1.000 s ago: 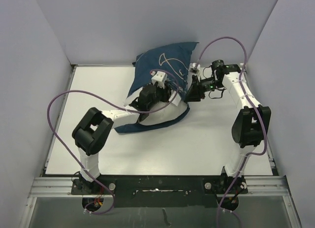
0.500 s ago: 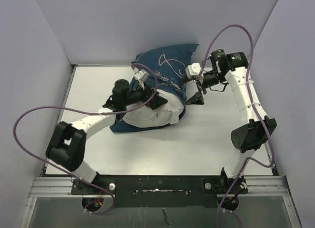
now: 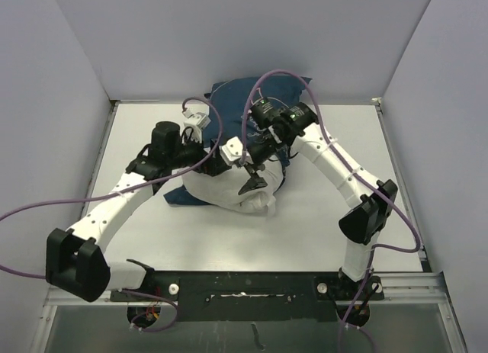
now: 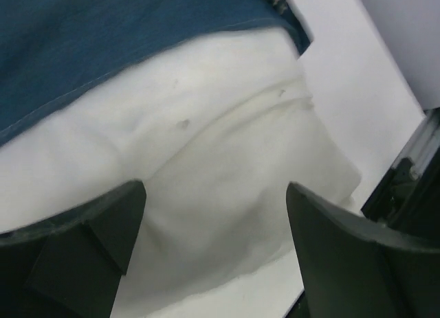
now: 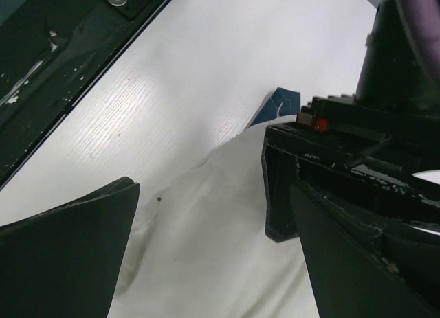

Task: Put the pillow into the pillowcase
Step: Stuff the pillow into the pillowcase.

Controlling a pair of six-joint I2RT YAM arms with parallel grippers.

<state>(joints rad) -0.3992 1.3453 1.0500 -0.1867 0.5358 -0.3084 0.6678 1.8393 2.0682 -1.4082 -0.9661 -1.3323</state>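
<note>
1. Left claw (image 4: 214, 215) and right claw (image 5: 213, 222) are wide open, holding nothing, close above the pillow (image 3: 229, 194).
2. Its far part sits inside the pillowcase (image 3: 232, 101); the white near end sticks out, I think ready for pushing.
3. Both arms reach in and meet over it.

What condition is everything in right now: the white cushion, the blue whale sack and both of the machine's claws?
Soft white stuffed pillow: partly inside the case, its near end sticking out bare.
Navy-blue whale-print fabric pillowcase: covering the pillow's far part only.
Left gripper: open above the bare pillow, holding nothing.
Right gripper: open above the pillow, holding nothing.
</note>
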